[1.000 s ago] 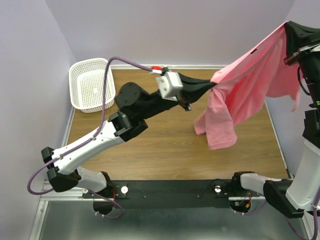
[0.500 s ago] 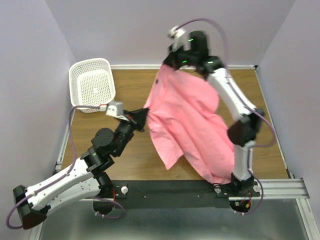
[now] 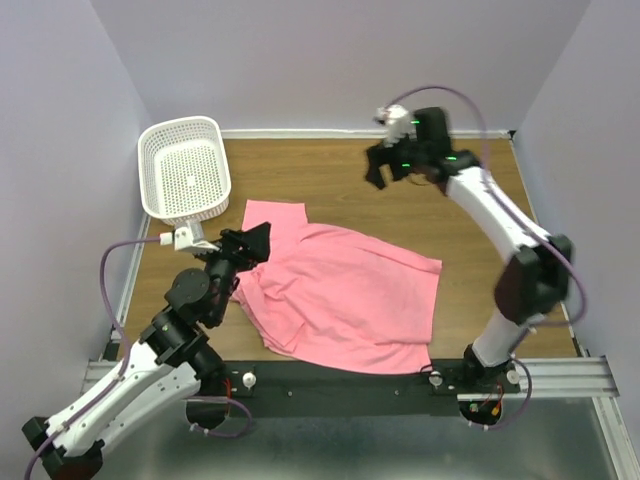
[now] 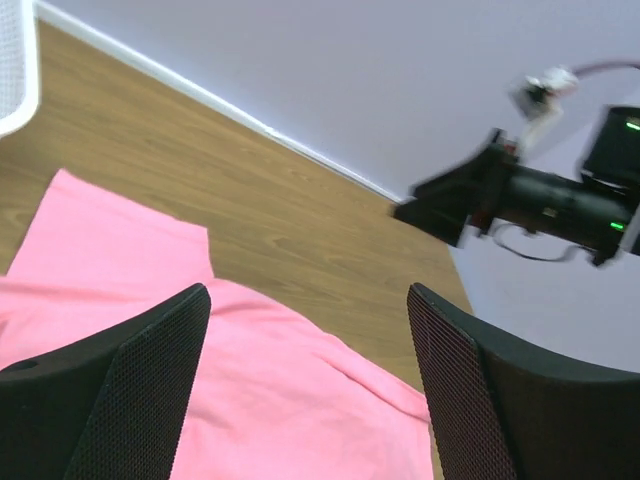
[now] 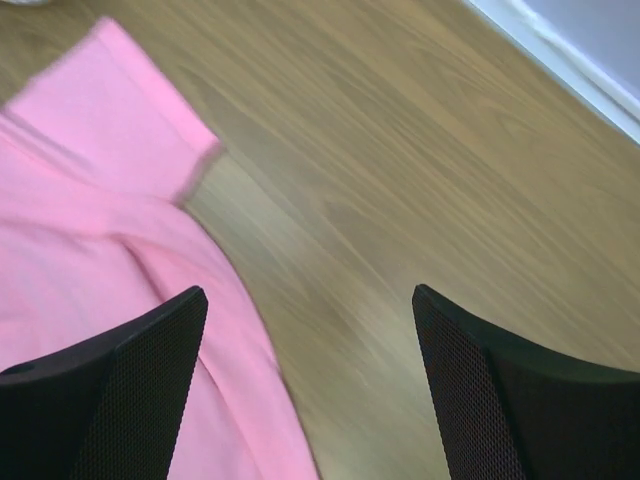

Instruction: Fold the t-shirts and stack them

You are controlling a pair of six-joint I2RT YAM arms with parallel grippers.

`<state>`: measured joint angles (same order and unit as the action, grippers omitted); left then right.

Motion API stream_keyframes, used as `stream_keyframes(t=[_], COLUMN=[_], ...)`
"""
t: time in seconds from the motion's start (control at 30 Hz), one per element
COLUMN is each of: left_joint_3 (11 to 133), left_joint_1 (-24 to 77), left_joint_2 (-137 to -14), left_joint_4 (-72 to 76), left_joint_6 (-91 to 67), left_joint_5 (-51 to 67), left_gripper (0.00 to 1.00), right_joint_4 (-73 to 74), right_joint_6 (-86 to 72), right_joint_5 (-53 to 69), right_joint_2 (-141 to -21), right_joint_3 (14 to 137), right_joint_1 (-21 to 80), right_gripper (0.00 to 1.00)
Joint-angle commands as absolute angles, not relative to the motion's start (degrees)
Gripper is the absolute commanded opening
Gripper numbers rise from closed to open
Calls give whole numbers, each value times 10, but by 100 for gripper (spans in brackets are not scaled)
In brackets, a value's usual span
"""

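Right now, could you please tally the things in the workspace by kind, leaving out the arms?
T-shirt, pink: 1
Basket, white: 1
Total: 2

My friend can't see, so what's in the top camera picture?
A salmon-pink cotton t-shirt lies rumpled on a brown wooden table. The open left gripper is at its left edge, the open right gripper over bare wood behind it, and a white perforated plastic basket stands far left.
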<state>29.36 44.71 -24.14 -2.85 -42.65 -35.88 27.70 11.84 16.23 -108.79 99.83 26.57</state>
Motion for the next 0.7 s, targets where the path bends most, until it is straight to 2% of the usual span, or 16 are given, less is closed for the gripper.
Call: stream_keyframes(t=[0.0,0.1,0.13,0.2,0.23,0.33,0.43,0.67], left_joint_3=[299,310,334,378,393,455,490,490], left_joint_1=[440,404,351,295,268,211,167,139], left_joint_2=[-294,-405,-483,-566,-641,-731,-819,-867], left_joint_4=[51,117,135,156,163,139,99,105], left_joint_6=[-342,-301,-286,-285,-283,-287,-315,-335], left_joint_5=[-269,-175,-92,-3,74,89,69,18], left_gripper=[89,92,91,83,76,68,67,67], right_joint_4=[273,287,293,294,294,294,296,301], right_joint_6=[199,244,264,294,302,331,354,362], right_joint_5=[227,258,268,277,279,272,291,301], right_joint_2=[-936,-857,-841,-837,-839,-865,-888,-911], right_joint_3=[796,659,637,587,578,545,528,522], right_joint_1=[170,82,60,13,4,3,3,3], right_gripper=[90,90,90,90,87,84,79,71])
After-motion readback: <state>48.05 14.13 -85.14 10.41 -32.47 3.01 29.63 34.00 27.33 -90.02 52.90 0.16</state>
